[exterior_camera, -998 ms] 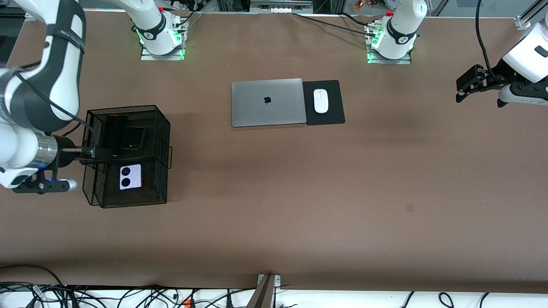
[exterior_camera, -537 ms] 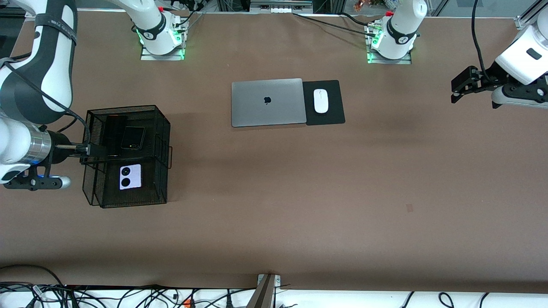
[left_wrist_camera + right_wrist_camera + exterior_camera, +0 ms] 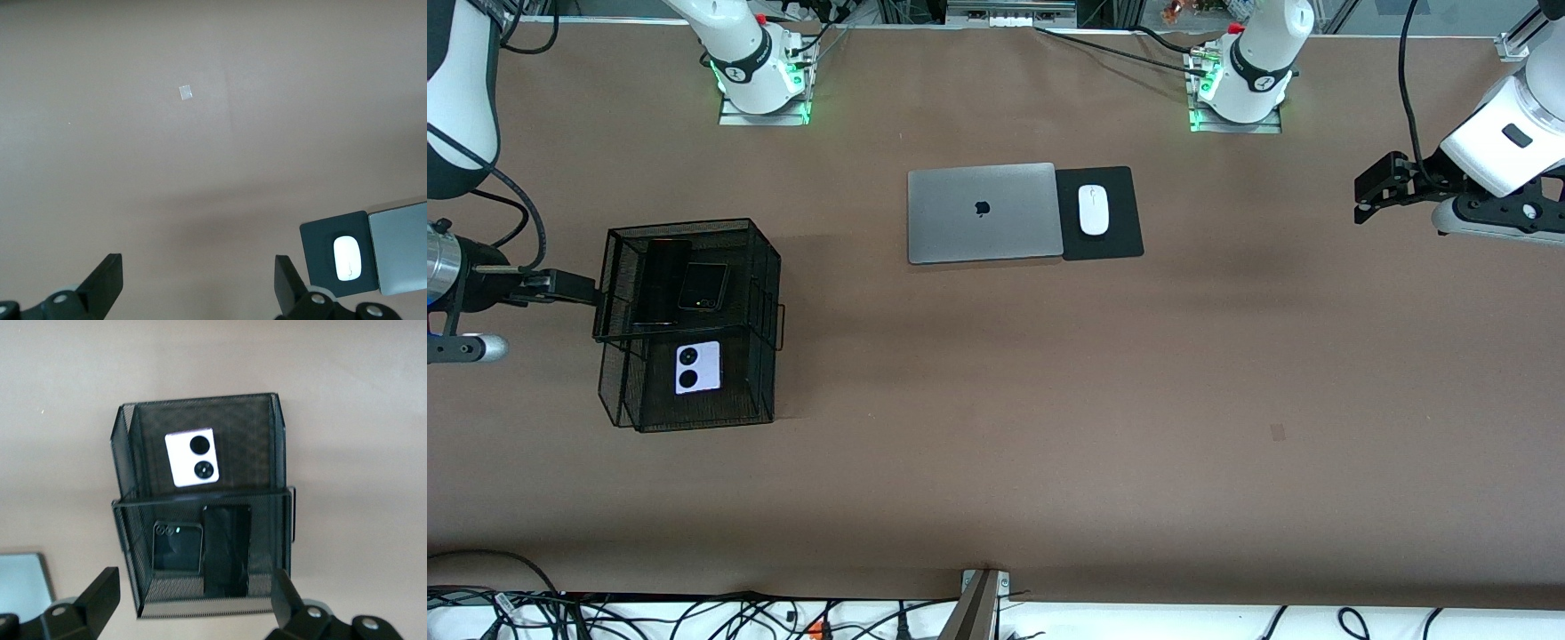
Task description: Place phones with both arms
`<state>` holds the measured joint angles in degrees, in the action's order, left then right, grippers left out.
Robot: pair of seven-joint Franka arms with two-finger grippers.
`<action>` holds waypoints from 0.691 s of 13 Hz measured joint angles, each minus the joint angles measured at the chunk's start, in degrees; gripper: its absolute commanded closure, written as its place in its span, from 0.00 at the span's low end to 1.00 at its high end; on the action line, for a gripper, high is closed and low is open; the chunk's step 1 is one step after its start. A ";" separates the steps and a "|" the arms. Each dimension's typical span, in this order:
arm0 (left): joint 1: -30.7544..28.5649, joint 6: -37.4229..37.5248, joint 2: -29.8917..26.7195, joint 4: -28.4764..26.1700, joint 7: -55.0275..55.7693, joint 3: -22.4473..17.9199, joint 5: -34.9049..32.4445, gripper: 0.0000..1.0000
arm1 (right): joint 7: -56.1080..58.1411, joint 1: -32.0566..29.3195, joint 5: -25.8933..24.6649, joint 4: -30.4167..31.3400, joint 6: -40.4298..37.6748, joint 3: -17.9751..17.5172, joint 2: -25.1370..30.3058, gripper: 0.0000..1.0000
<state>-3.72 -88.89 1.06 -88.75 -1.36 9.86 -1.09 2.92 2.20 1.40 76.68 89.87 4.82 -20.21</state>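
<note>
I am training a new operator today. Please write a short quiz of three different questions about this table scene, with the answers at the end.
1. True or false: the white phone lies on the laptop.
2. How many phones are in the mesh basket?
3. The mouse rests on: A) the bare table, B) a black pad, C) the laptop.

Key:
1. False; it lies in the basket, in the compartment nearer the front camera.
2. Three: the white one, a long black phone and a small dark phone.
3. B.
</note>
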 measured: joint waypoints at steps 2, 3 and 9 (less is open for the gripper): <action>0.00 0.00 0.00 0.09 0.00 0.00 0.00 0.00 | -0.01 0.05 0.00 5.68 3.41 -0.41 2.61 0.00; 0.00 0.00 0.02 0.09 0.00 0.00 0.00 0.00 | -0.15 0.05 0.00 6.61 3.67 -0.43 3.41 0.00; 0.01 -0.33 0.46 0.09 0.01 0.40 0.00 0.00 | -0.29 -0.66 0.00 7.06 4.49 0.29 4.10 0.00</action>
<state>-3.70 -89.22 1.51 -88.65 -1.35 10.26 -1.09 2.63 1.54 1.40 83.74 94.37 5.11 -16.11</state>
